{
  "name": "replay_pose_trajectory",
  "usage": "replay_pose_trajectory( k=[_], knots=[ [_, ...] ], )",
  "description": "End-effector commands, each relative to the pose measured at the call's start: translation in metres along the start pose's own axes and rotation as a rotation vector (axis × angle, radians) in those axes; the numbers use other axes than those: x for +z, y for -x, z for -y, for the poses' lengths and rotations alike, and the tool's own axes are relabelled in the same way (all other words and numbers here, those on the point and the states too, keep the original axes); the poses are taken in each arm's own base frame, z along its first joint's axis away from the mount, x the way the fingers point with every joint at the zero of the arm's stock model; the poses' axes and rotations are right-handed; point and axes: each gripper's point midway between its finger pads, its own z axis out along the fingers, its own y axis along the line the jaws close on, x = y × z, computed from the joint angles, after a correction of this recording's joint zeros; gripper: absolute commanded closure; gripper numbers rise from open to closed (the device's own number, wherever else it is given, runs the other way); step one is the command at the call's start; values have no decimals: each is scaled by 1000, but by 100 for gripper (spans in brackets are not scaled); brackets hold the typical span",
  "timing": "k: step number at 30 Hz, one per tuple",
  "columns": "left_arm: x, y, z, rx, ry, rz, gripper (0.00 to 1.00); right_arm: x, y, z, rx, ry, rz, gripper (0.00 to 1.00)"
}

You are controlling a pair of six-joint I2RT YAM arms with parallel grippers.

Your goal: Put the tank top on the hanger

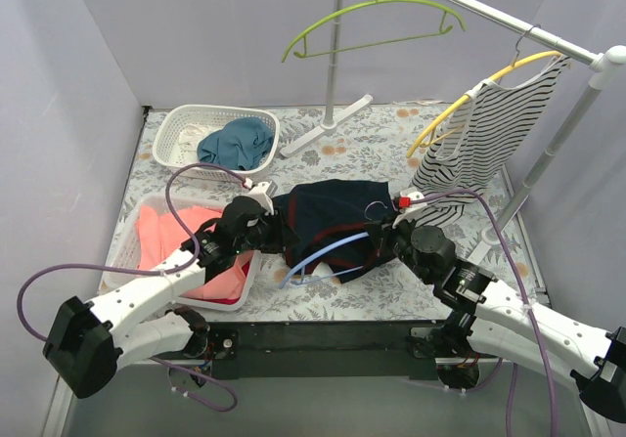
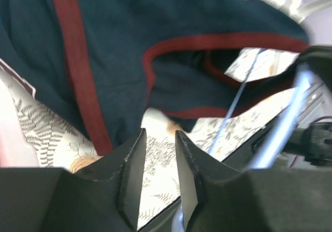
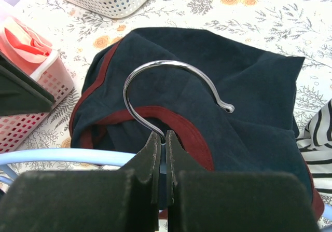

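Observation:
The navy tank top with dark red trim lies crumpled on the floral table between my arms. It also shows in the left wrist view and the right wrist view. The light-blue hanger lies at its near edge, one arm under the fabric. My right gripper is shut on the hanger's neck, just below the metal hook, which stands up over the shirt. My left gripper is open and empty, well above the table just short of the shirt's red-trimmed edge, with the hanger's blue arm to its right.
A white basket with a blue garment stands at the back left. A pink basket with a coral garment sits by the left arm. A lime-green hanger and a yellow hanger carrying a striped top hang on the rack rail.

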Motion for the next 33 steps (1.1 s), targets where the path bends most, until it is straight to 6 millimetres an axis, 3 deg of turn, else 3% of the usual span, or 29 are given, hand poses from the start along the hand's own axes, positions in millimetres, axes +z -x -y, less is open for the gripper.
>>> replay_pose_trajectory(
  k=[1, 7, 12, 17, 25, 33],
  knots=[
    [12, -23, -8, 12, 22, -117, 77, -3, 23, -5, 23, 21, 89, 99],
    [25, -38, -18, 33, 76, -186, 78, -4, 22, -3, 30, 9, 92, 99],
    [30, -44, -20, 62, 108, -214, 63, -5, 22, -2, 30, 5, 92, 99],
    [37, -48, -27, 81, 160, -226, 60, -4, 22, 0, 33, -5, 91, 99],
    [43, -38, -32, 113, 201, -200, 99, -3, 29, 7, 40, -59, 108, 99],
    [25, -21, -16, 164, 170, -187, 100, -2, 34, 27, 52, -187, 121, 99]
  ],
)
